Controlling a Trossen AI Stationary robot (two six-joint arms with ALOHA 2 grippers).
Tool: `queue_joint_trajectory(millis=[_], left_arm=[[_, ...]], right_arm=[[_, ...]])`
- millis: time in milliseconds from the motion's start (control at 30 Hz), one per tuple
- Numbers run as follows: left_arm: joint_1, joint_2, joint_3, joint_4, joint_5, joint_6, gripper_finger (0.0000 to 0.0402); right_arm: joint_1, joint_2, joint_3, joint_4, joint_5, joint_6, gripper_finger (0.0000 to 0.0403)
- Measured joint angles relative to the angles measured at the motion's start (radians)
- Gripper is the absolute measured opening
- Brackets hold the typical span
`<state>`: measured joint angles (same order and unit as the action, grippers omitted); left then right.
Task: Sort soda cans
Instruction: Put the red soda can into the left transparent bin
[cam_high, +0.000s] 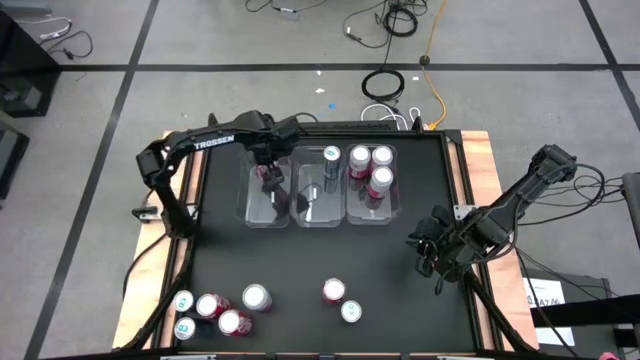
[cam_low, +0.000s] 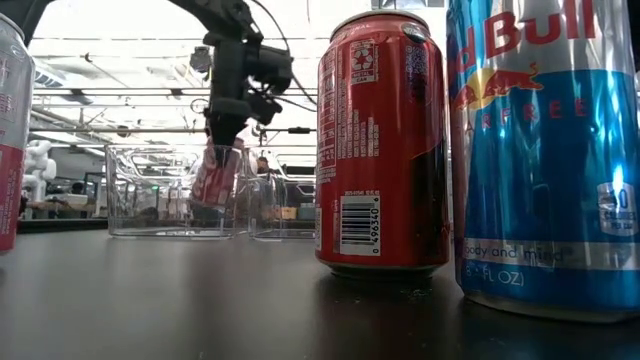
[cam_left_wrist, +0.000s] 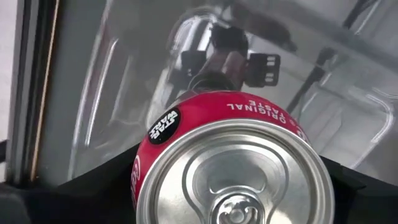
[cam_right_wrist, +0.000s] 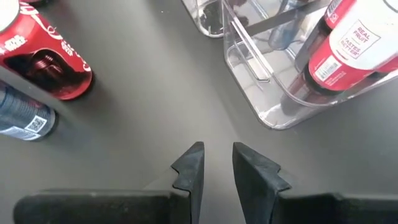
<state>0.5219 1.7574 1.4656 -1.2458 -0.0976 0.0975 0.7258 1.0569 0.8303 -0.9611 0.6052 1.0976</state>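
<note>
Three clear bins stand side by side at the table's far middle. My left gripper (cam_high: 268, 172) hangs over the left bin (cam_high: 250, 205), shut on a red soda can (cam_low: 214, 176). The middle bin holds a blue can (cam_high: 331, 166), upright on its base. The right bin holds three pink-and-white cans (cam_high: 370, 170). Several more cans (cam_high: 220, 312) stand at the near left. Two others (cam_high: 341, 300) stand at the near middle. My right gripper (cam_right_wrist: 216, 155) waits at the table's right, its fingers nearly together with nothing between them. My left gripper pinches the red can's upper body just under the silver top (cam_left_wrist: 186, 118), one finger (cam_left_wrist: 93, 186) on each side. The fingers come from above, pointing down. The can hangs slightly tilted inside the left bin's walls, its base (cam_low: 205, 203) clear of the bin's floor.
In the low view a red can (cam_low: 380, 140) and a blue can (cam_low: 545, 150) stand close to the camera and hide the table's right part. Bare table lies between the bins and the near cans. Cables lie on the floor beyond the far edge.
</note>
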Motion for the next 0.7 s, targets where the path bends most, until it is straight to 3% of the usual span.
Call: queue_joint_trajectory(millis=[333,700], left_arm=[[0.101,-0.156,-0.188,0.195,0.056,0.017,0.0325],[0.139,-0.178,-0.329,0.313,0.079,0.021,0.0325]], right_arm=[[0.0,0.0,0.0,-0.002,0.0,0.056,0.0075],[0.0,0.0,0.0,0.008,-0.001,0.074,0.0075]])
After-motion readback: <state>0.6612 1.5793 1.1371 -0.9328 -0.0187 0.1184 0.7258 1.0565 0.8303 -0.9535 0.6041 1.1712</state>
